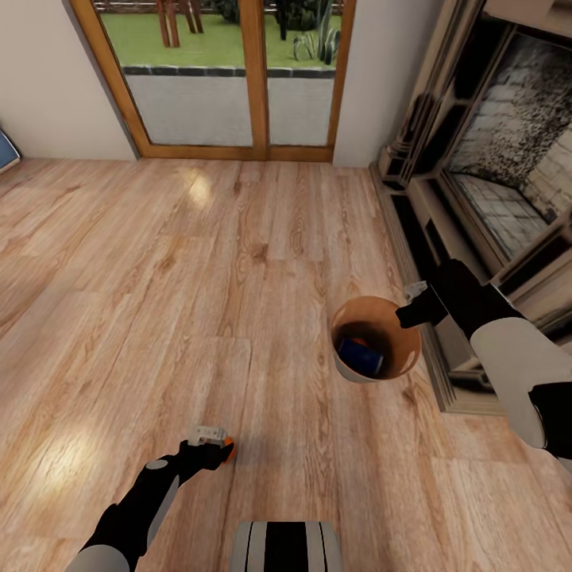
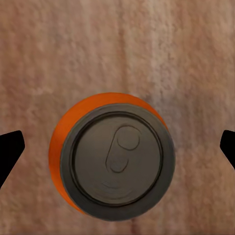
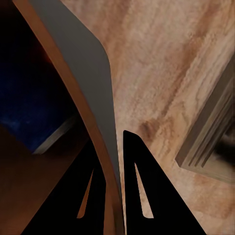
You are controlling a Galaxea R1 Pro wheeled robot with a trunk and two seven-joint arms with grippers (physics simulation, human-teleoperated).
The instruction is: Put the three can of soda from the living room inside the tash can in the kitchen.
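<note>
The right gripper (image 1: pixel 415 306) clamped the bin's (image 1: pixel 397 361) rim, with a blue can (image 1: pixel 359 357) inside. The left gripper (image 1: pixel 222 450) hung spread wide above an upright orange can (image 2: pixel 115 155) on the wooden floor (image 1: pixel 199 278).

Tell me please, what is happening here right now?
A two-armed robot is collecting soda cans in a living room. Its right gripper pinches the rim of a small bin that already holds a blue can. Its left gripper is open, directly above an upright orange can on the wood floor.
</note>
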